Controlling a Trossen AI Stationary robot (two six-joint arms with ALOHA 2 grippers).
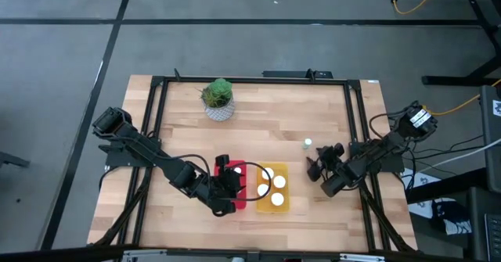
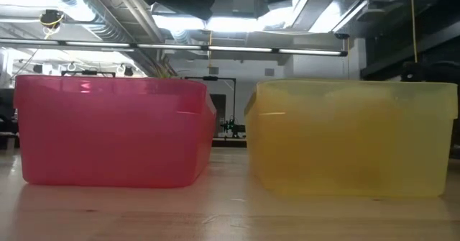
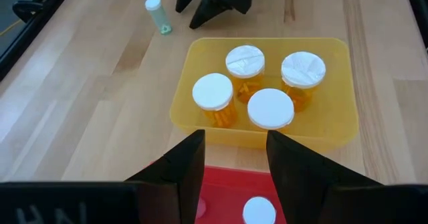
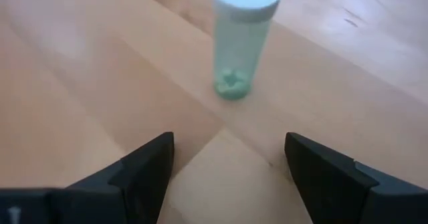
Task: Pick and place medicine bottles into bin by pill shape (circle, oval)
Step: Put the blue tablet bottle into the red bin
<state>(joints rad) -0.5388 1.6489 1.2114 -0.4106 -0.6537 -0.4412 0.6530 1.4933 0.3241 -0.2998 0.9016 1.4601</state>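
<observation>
Your right gripper (image 4: 227,160) has its jaws spread wide and holds nothing; the green bottle (image 4: 242,40) stands upright on the table just ahead. Centre on its body, then close gently.

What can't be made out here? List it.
- Red bin contents: left gripper covers it in the high view, edge cuts it in the left wrist view.
- Pill shapes in the orange bottles: caps hide them.
- Green bottle pills: blurred, right wrist view.
</observation>
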